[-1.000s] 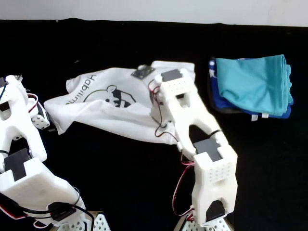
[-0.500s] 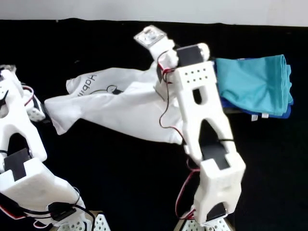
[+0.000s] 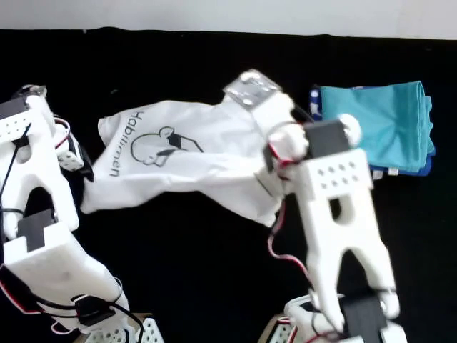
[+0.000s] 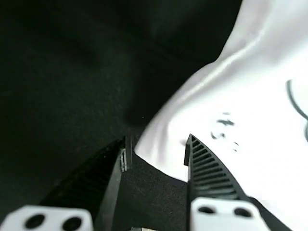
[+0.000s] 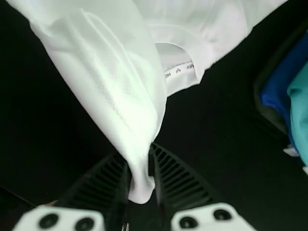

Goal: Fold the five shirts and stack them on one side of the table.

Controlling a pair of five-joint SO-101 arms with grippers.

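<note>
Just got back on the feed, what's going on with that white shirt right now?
The right gripper is shut on a bunched fold of the white shirt, which lies crumpled and unfolded across the black table. The left gripper is open at the shirt's opposite edge, not clamping it. On the right side of the table, a folded teal shirt sits stacked on a blue shirt.

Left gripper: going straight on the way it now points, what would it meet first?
The white shirt: its edge lies right at the open fingertips of the left gripper, so cloth comes first, probably at once, though depth is hard to judge.
</note>
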